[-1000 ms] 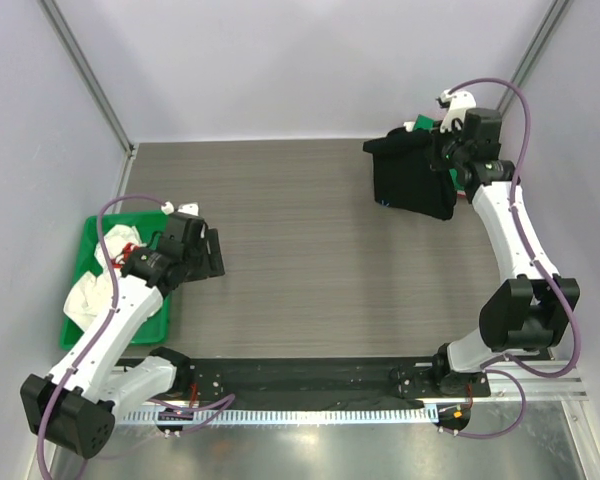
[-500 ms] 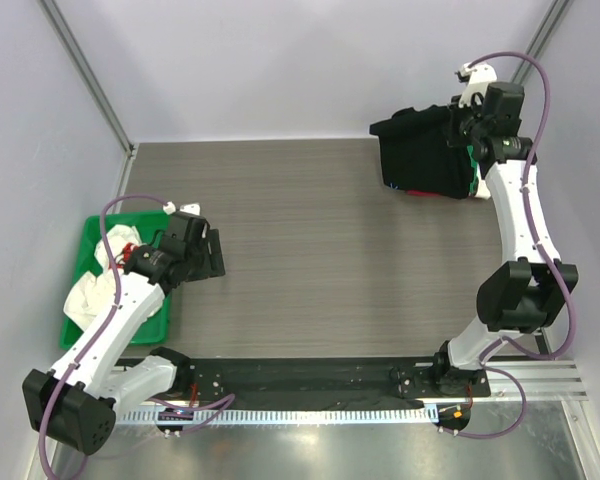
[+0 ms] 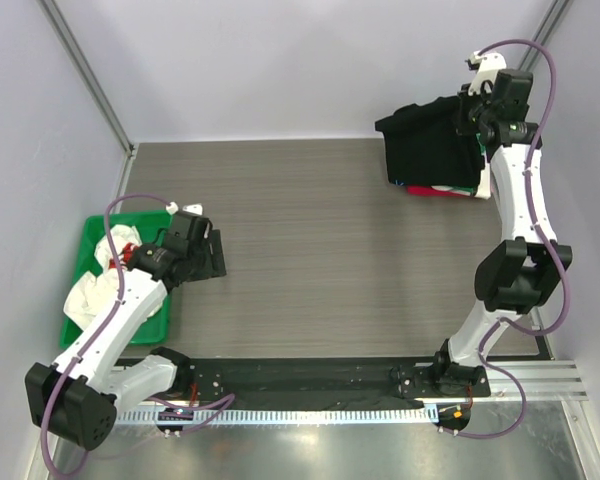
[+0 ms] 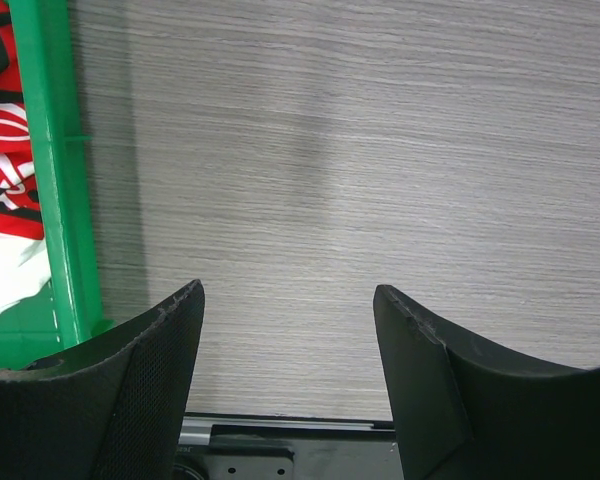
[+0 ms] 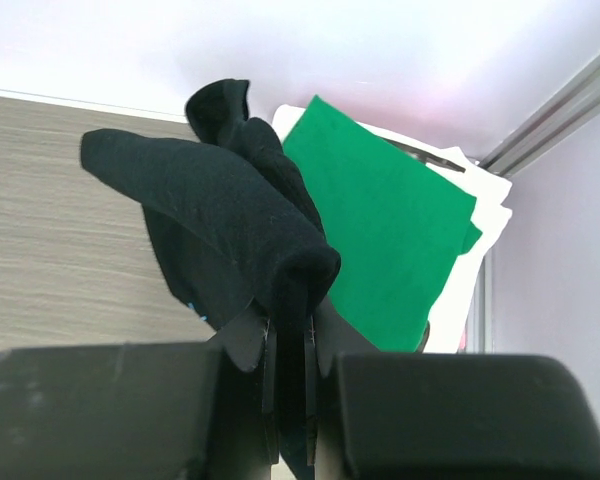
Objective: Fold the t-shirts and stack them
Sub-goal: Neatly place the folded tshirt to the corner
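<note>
The wood-grain table [image 3: 310, 230] fills the floor of the cell. At its far right corner the large black t-shirt [image 3: 432, 150] hangs bunched from the right gripper [image 5: 292, 345]. Its long axis runs left to right, with the pinched edge at the right and the loose end trailing left. The claw is clenched on a thick fold of the black cloth.

The right arm reaches steeply up and far, its wrist close to the back wall. The left arm is bent low over the near left of the table. There the left gripper [image 4: 290, 300] is released, jaws wide apart above bare wood with nothing between them.

Just left of it sits the green plastic tray [image 3: 92, 235], holding a crumpled white t-shirt [image 3: 88, 295] and a red t-shirt [image 4: 5, 120] with white print.

Under the hanging black shirt, a folded green t-shirt [image 5: 380, 220] lies flat on a white one [image 5: 485, 200] in the corner. From above the black cloth covers nearly all of that pile.
</note>
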`<state>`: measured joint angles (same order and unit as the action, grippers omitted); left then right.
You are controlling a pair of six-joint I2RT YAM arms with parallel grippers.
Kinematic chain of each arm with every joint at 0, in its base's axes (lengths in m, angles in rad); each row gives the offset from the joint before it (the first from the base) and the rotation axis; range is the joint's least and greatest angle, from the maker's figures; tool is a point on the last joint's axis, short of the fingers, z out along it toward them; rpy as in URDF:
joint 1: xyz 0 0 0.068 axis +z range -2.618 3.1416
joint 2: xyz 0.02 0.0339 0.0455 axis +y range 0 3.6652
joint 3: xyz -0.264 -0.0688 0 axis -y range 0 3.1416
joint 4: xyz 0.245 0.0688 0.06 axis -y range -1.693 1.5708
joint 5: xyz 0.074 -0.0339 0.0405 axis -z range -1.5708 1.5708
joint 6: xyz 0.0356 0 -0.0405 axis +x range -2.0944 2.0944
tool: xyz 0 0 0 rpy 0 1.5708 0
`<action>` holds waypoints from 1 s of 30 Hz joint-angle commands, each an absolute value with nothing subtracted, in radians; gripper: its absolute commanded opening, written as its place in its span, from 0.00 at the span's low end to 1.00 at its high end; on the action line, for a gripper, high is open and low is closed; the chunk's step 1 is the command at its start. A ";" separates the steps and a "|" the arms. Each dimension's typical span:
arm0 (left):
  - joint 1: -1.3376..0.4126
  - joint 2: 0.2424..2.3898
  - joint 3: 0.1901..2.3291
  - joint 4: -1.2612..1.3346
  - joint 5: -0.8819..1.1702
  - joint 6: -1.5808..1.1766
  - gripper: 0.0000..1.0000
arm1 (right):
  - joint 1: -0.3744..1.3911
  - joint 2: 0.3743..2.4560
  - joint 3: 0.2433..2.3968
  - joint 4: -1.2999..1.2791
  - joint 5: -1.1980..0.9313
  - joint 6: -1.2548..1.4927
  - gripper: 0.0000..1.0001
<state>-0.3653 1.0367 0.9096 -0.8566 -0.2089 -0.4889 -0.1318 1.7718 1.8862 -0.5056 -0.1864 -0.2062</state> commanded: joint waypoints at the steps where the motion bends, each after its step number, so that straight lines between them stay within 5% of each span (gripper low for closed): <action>1: -0.370 1.048 0.910 -0.834 -0.207 -0.480 0.69 | -0.158 1.785 1.979 -0.442 -0.204 -0.204 0.01; 19: -0.393 1.098 0.916 -0.842 -0.222 -0.485 0.68 | -0.255 2.060 2.216 -0.434 -0.212 -0.143 0.01; 28: -0.399 1.103 0.914 -0.842 -0.233 -0.486 0.69 | -0.287 2.413 2.500 -0.403 -0.054 -0.042 0.01; 30: -0.399 1.108 0.917 -0.845 -0.232 -0.486 0.68 | -0.288 2.518 2.634 -0.410 -0.005 -0.011 0.14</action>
